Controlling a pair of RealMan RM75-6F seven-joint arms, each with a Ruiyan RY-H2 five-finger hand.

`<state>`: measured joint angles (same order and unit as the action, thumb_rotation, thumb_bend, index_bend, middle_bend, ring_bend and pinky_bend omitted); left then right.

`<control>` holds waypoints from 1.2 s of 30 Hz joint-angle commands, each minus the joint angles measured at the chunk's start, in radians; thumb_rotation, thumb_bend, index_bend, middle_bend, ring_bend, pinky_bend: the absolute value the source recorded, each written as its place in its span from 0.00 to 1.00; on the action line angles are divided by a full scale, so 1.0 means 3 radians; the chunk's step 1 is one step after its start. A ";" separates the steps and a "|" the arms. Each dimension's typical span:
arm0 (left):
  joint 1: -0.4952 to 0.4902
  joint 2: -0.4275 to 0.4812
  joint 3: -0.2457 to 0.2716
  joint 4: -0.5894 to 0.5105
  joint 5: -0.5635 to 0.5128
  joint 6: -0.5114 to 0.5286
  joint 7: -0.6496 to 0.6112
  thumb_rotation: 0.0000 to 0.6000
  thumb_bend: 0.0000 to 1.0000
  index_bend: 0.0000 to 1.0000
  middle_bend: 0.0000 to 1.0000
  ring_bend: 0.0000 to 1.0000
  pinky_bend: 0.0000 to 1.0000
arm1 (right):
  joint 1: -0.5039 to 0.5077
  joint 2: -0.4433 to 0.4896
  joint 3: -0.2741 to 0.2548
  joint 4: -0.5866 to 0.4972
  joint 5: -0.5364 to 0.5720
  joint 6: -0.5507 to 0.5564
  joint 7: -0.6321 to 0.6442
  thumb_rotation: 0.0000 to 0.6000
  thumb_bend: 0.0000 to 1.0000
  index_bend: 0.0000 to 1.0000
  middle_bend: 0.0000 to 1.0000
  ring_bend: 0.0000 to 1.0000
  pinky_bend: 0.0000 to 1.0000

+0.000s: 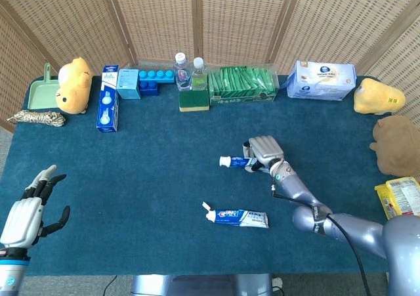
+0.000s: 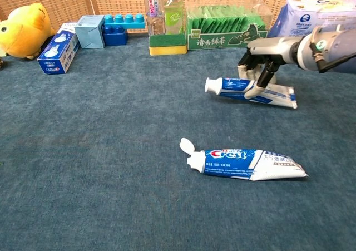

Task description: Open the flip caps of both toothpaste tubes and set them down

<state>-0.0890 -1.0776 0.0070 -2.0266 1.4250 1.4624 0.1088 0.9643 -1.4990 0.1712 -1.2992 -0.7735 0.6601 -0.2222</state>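
Note:
Two toothpaste tubes lie on the blue cloth. The near tube [image 1: 239, 218] [image 2: 250, 163] lies flat, its white flip cap [image 1: 207, 208] [image 2: 187, 146] standing open at the left end. On the far tube [image 1: 235, 161] [image 2: 233, 87] the white cap end points left and looks closed. My right hand [image 1: 265, 151] [image 2: 261, 67] is over this tube's middle, fingers [image 2: 253, 89] wrapped around it, with the tail resting on the cloth. My left hand [image 1: 29, 211] hovers at the front left edge, fingers spread, holding nothing; only the head view shows it.
Along the back stand a yellow plush [image 1: 73, 84], a blue box [image 1: 107, 107], blue blocks [image 1: 155, 79], two bottles [image 1: 189, 71] behind a sponge, a green packet box [image 1: 241, 86] and a tissue pack [image 1: 321, 81]. Plush toys [image 1: 377, 96] and a snack packet [image 1: 400, 196] sit at the right.

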 commanded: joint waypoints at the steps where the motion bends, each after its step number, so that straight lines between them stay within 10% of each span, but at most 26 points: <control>1: -0.0020 0.0002 -0.0017 -0.0015 0.0022 -0.0020 0.0009 0.93 0.42 0.13 0.00 0.00 0.11 | -0.0127 0.0094 0.0016 -0.0148 -0.0156 0.0096 0.0155 1.00 0.49 0.93 0.69 0.59 0.70; 20: -0.0704 -0.0115 -0.0382 -0.0150 -0.0223 -0.0844 0.0126 0.93 0.42 0.18 0.09 0.06 0.24 | -0.0538 0.0698 -0.0031 -0.1130 -0.0497 0.0223 0.0584 1.00 0.52 0.94 0.78 0.70 0.78; 36: -0.1843 -0.0691 -0.0846 0.0029 -0.1367 -0.1813 0.0545 0.77 0.39 0.20 0.05 0.03 0.25 | -0.0365 0.0913 -0.0098 -0.1684 -0.0157 0.0214 0.0291 1.00 0.52 0.94 0.78 0.71 0.79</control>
<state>-0.5994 -1.2523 -0.2296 -2.0298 1.0615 0.9467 0.2428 0.8456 -1.2251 0.1450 -1.7987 -0.8346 0.7216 -0.1239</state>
